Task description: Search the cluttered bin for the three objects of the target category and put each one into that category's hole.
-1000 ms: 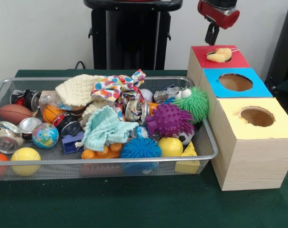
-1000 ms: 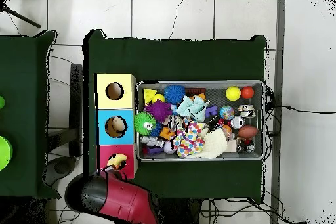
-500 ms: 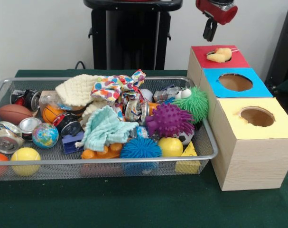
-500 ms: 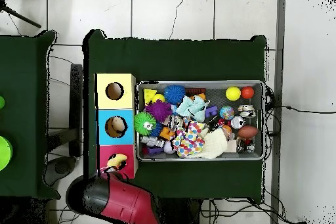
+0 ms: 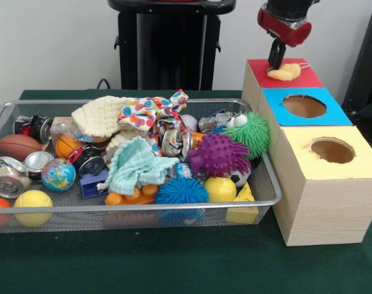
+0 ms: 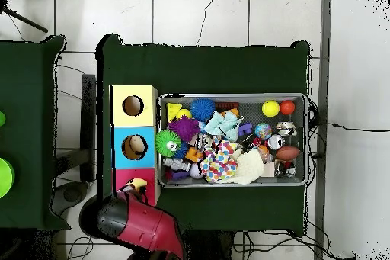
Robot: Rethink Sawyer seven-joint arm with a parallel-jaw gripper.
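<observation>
The pale yellow soft toy (image 5: 284,71) lay across the hole of the red-topped wooden box (image 5: 254,68), so it risked staying jammed or being nudged off, while the red-and-black gripper (image 5: 276,61), which was closed, hung vertically just above it.

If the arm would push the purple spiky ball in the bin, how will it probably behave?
The purple ball looks soft: its thin spikes would likely bend and damp any rolling. It is wedged between the green ball and the yellow ball, so a push would probably shove those too. It is probably light for its size.
</observation>
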